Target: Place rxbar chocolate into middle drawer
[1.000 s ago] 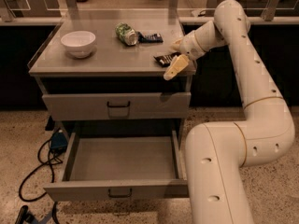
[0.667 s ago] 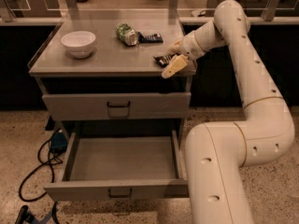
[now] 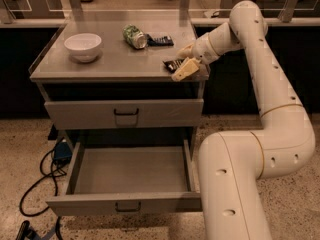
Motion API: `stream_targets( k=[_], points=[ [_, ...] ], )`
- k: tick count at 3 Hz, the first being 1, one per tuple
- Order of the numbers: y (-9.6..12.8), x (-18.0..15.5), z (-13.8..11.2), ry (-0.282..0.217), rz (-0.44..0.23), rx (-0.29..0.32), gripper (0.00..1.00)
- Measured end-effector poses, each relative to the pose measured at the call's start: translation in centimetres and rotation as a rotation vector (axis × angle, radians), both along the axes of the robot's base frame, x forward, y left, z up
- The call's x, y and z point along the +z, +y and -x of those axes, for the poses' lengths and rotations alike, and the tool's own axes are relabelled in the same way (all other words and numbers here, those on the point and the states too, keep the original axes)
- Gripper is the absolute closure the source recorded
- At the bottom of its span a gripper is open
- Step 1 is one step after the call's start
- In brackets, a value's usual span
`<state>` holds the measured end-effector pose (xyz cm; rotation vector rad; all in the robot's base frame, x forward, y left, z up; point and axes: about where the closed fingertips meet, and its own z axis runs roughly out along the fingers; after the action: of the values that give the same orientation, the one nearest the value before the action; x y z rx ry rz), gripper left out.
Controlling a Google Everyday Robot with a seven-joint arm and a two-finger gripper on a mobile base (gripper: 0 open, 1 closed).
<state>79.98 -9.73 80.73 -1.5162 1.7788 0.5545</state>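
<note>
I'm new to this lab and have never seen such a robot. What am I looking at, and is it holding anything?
The white jointed tube is the robot's one arm. One camera looks down on a grey cabinet from its front. The gripper is at the top's right front edge, at the rxbar chocolate, a dark snack bar; whether it grips it I cannot tell. Also on top: a white bowl, a green can on its side, a dark bluish bar. The middle drawer is pulled open; the upper drawer is shut.

Hand at countertop right edge (beside rxbar chocolate), above middle drawer.
</note>
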Motion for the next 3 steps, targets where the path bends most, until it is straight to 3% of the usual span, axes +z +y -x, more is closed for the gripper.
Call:
stream_targets(
  k=[1,2,3],
  points=[
    [-0.1,0.2,0.1,-0.001,-0.004,-0.002,0.93],
    [-0.1,2.7,-0.3,0.015,-0.086,-0.073,1.0],
    [0.0,2.4,-0.1,0.104,-0.11,-0.16,1.0]
  ],
)
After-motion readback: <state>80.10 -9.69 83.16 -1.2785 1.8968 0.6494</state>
